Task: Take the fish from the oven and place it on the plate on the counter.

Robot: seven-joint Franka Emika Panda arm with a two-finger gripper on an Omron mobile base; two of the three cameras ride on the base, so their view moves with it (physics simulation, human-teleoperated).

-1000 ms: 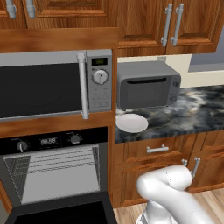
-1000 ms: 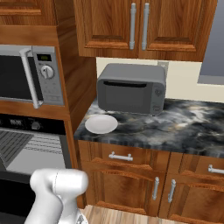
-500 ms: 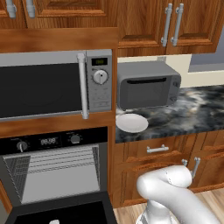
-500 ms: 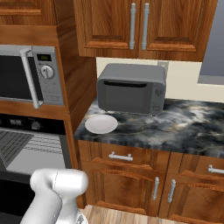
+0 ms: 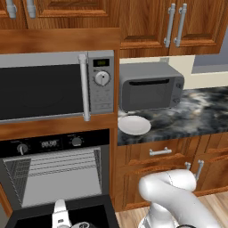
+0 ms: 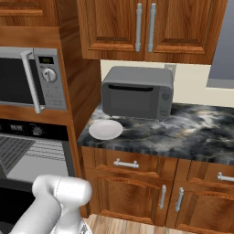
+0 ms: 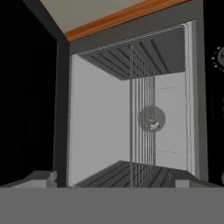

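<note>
Grey oven (image 5: 58, 178) cavity open, white plate (image 5: 134, 125) at counter (image 5: 200, 116) edge

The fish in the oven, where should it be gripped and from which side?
Grip the fish across its narrow middle, coming straight in through the oven's open front. It looks tiny and flat and seems to lie far back on the wire rack, so probably only its width suits a pinch. Its heading is too small to tell.
</note>
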